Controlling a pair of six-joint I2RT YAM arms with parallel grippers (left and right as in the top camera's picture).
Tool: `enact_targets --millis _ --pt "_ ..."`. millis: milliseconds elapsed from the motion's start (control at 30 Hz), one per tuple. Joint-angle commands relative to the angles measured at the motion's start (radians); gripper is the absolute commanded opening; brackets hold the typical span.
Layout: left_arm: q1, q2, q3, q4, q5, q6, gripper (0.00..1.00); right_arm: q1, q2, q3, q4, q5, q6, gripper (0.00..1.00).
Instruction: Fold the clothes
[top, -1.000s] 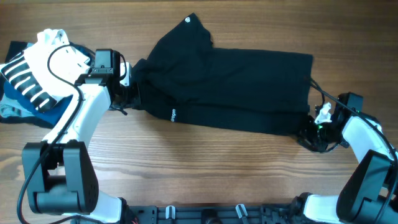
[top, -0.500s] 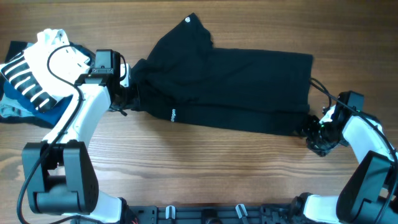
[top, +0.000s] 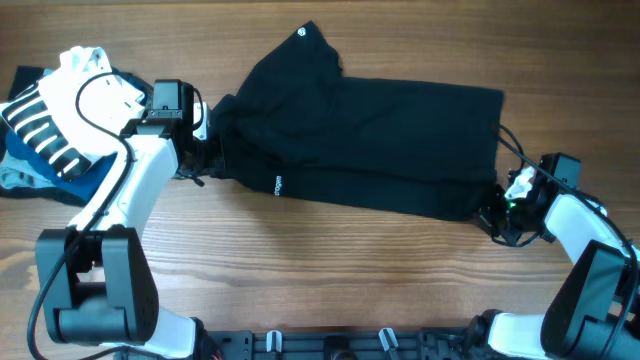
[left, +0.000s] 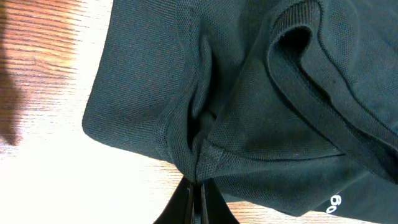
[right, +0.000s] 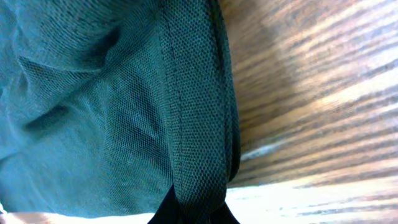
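Your left gripper (top: 212, 158) is pinched shut on the left end of the black T-shirt (top: 380, 140), and your right gripper (top: 497, 214) is pinched shut on its lower right corner.

Both work over a wooden table (top: 330, 270) with pale brown grain running left to right; nothing of the room beyond it shows. Well to the left of the T-shirt, a white garment (top: 85, 70) with black stripes lies heaped over a navy garment, just behind your left arm.

You have the T-shirt lying flat across the middle of the table, its long axis running left to right, with the near edge sloping slightly toward you as it goes right. One flap (top: 310, 50) sticks out toward the far side, left of the T-shirt's middle. Small white lettering (top: 279, 184) sits near the front edge, on the left half.

From your left wrist, the fingertips (left: 188, 198) meet at the bottom of the picture with a bunched fold of fabric caught between them, creases fanning away from that point. From your right wrist, the stitched hem (right: 196, 124) runs straight down into the closed jaws, bare wood just beside it.
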Motion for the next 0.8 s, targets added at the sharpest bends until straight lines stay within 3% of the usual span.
enact_targets --millis 0,167,300,333,367,433,500,567,767 --pt "0.000 -0.014 0.014 -0.016 -0.018 -0.016 0.04 -0.008 0.011 0.069 -0.096 0.179 0.069 0.04" --pt "0.000 -0.014 0.014 -0.048 -0.018 -0.016 0.04 -0.035 0.007 0.168 -0.282 0.459 0.182 0.04" --pt "0.000 -0.014 0.014 -0.081 -0.018 -0.017 0.04 -0.035 0.007 0.175 -0.301 0.474 0.203 0.08" --pt "0.000 -0.014 0.014 -0.089 -0.018 -0.017 0.04 -0.035 0.007 0.175 -0.301 0.473 0.202 0.36" --pt "0.000 -0.014 0.014 -0.096 -0.018 -0.017 0.16 -0.035 0.007 0.175 -0.304 0.472 0.201 0.59" --pt "0.000 -0.014 0.014 -0.109 -0.018 -0.017 0.37 -0.035 0.007 0.177 -0.311 0.470 0.202 0.74" --pt "0.000 -0.014 0.014 -0.124 -0.018 -0.016 0.46 -0.035 0.007 0.189 -0.313 0.465 0.201 0.76" --pt "0.000 -0.014 0.016 -0.143 -0.018 -0.016 0.48 -0.035 0.007 0.216 -0.315 0.451 0.199 0.77" --pt "0.000 -0.036 0.084 -0.194 0.049 -0.016 0.34 -0.035 0.007 0.300 -0.322 0.328 0.111 0.77"
